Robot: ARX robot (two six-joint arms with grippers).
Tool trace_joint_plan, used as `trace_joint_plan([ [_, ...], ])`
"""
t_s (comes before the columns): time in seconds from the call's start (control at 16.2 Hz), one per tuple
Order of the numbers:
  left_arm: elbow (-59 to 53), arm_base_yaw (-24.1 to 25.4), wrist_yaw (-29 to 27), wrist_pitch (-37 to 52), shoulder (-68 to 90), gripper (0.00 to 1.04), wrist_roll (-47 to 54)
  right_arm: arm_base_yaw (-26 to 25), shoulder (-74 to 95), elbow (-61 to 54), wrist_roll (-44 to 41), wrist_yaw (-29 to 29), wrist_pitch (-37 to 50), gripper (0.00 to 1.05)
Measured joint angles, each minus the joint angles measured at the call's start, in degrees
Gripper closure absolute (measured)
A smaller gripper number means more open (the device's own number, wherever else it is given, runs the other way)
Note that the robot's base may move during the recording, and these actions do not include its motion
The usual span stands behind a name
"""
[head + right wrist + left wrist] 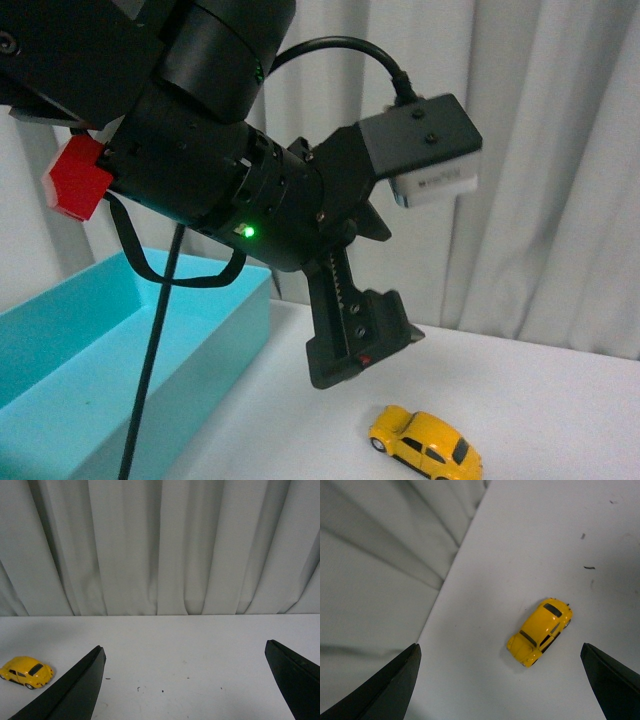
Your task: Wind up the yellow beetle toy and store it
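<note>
A pale pleated curtain [560, 150] closed off the back of the room, and in front of it ran the white table [540, 390]. At eight o'clock in the front view sat an open turquoise box [225, 340], with nothing visible inside the part I could see. I took it for the place where the toy was meant to end up.

The black left arm [200, 150] filled the upper left of that view, a green light showing on it and a wrist camera [425, 145] on top, reaching down toward four o'clock. Its left pincer [500, 649] hung above the table with its fingers wide apart and nothing between them. The right pincer [185, 646] was equally wide apart and empty, low over the table and facing the curtain. That arm did not show in the front view.

The yellow beetle toy [425, 443] stood on its wheels on the bare table, at five o'clock from the left arm's tip, well apart from the box and touched by nothing. From the left wrist it lay below, within the fingers' spread but nearer one finger.

This looked like the approach, with no winding begun. Next, the left pincer would need to centre over the toy, turn to cross its narrow sides, lower, and close.
</note>
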Motion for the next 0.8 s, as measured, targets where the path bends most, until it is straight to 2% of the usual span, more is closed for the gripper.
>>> trace_joint_plan([
  [0.25,6.3,-4.9,-4.9,-11.9,7.5,0.07,22.3,0.0,0.0,0.0,0.0,0.0,0.0,0.07],
  [0.43,11.6,-8.1,-12.4,-15.8,16.0,0.07,38.9,0.0,0.0,0.0,0.0,0.0,0.0,0.07],
  [0.49,14.9,-9.1,-17.0,-18.8,19.5,0.07,44.4,0.0,0.0,0.0,0.0,0.0,0.0,0.07],
  [0.62,20.8,-10.2,-19.5,-22.0,24.7,0.07,46.1,0.0,0.0,0.0,0.0,0.0,0.0,0.07],
  [0.8,31.4,-11.4,-23.7,-31.4,32.2,0.07,37.9,0.0,0.0,0.0,0.0,0.0,0.0,0.07],
])
